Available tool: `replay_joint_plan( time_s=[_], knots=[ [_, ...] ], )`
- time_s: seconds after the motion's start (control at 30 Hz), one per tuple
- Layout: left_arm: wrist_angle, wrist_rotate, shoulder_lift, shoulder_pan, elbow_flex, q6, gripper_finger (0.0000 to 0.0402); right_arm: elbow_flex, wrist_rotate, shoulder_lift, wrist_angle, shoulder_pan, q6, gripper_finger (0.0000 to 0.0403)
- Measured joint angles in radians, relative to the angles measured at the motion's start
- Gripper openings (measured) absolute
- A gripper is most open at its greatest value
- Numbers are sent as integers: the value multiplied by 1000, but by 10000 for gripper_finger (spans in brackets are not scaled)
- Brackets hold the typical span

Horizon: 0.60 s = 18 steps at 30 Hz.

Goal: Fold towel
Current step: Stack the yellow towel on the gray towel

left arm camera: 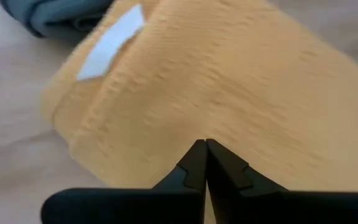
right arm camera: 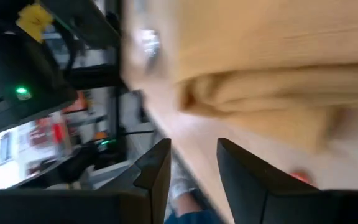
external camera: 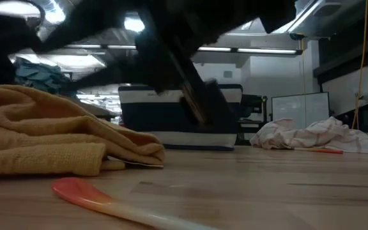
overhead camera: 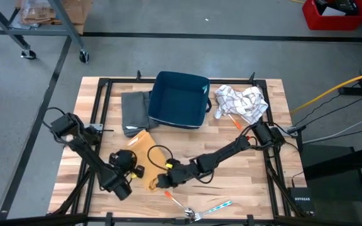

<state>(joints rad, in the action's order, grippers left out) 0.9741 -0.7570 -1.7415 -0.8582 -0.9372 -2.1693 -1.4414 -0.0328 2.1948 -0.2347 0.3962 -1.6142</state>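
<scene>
Towel (overhead camera: 144, 152), mustard-yellow, lies part-folded on the worktop (overhead camera: 244, 182) between both tools. Left tool (left arm camera: 205, 163), fingers together, hovers just over it; right tool (right arm camera: 194, 163), fingers apart, sits beside its edge. Next likely: grasp that edge and fold over.

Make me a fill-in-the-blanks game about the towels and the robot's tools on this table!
1. The towel between the two tools is colored ____.
2. The left tool has its fingers pressed ____.
3. The right tool has its fingers ____, with a gap between them.
4. The folded gray towel lies right beside the dark ____ bin.

Missing words: yellow; shut; open; blue
</scene>
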Motion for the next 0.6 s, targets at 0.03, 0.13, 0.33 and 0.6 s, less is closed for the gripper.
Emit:
replay_joint_plan(
  time_s=[0.03,0.13,0.33,0.6],
  knots=[
    [0,0,17,-10,-6,4,1,0,0,0,-28,0,10,133],
    [14,-3,73,-44,-27,29,1,-3,-1,-4,-90,-5,47,133],
    [16,-4,182,-120,-52,49,1,-63,-14,-17,-57,-55,82,133],
    [16,116,211,-205,-53,-49,1,-116,-54,-17,102,-154,82,133]
  ],
)
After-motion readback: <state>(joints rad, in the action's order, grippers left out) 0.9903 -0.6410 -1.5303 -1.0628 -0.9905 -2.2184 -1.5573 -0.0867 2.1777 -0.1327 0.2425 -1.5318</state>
